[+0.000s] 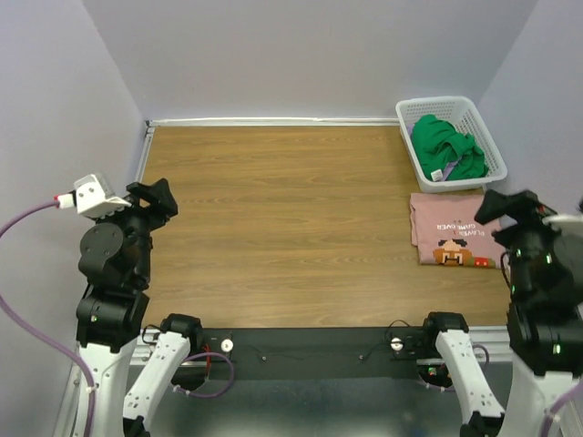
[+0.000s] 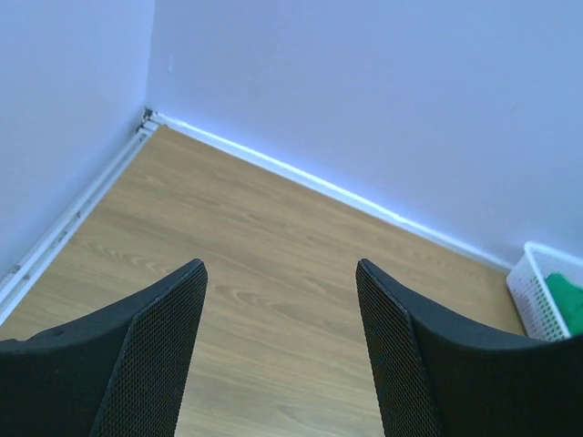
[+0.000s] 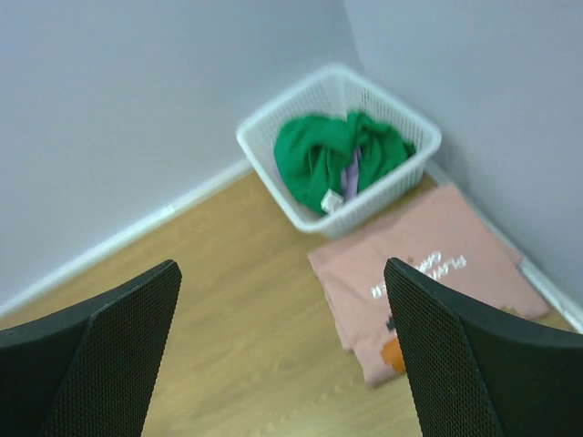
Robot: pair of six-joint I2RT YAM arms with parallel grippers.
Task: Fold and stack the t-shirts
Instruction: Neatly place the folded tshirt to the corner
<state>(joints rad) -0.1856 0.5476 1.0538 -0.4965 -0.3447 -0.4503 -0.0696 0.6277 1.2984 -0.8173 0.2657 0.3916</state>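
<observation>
A dusty-pink t-shirt (image 1: 450, 229) lies folded flat at the table's right edge, cartoon print and white lettering up; it also shows in the right wrist view (image 3: 428, 273). A bright green t-shirt (image 1: 444, 146) lies bunched inside the white basket, also in the right wrist view (image 3: 332, 155). My right gripper (image 1: 503, 206) is open and empty, raised beside the pink shirt; in its own view (image 3: 282, 273) the jaws stand wide apart. My left gripper (image 1: 157, 197) is open and empty, raised over the table's left side, its view (image 2: 281, 269) showing bare wood.
The white lattice basket (image 1: 481, 127) stands in the back right corner, just behind the pink shirt, also in the right wrist view (image 3: 264, 159) and partly in the left wrist view (image 2: 537, 291). Walls close the table at the back and both sides.
</observation>
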